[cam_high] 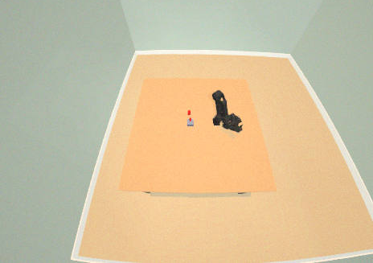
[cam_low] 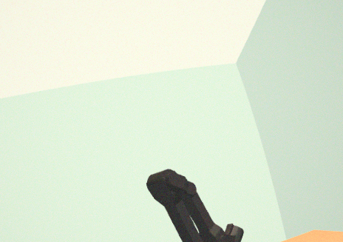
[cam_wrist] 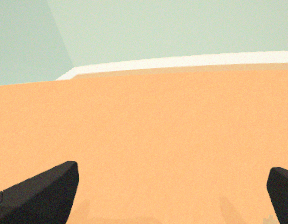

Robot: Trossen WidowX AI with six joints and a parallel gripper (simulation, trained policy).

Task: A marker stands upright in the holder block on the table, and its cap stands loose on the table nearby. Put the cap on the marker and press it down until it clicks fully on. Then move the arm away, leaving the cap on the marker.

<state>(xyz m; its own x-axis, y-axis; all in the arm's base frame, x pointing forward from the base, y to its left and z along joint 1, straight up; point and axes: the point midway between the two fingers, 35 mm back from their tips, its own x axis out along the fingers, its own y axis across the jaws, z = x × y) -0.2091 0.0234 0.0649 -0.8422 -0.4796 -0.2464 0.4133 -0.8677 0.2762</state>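
Viewing one claw (cam_high: 239, 130) (cam_wrist: 175, 176), spread wide, nothing pinched; one red cap (cam_high: 189, 113) on my counter (cam_high: 193, 164) (cam_low: 318, 237) (cam_wrist: 170, 125).

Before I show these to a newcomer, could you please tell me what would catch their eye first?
Probably the black arm, dark against the orange table from above and the pale wall in the exterior view. Next, the small red cap beside the grey holder block. Up close, the open gripper frames bare tabletop.
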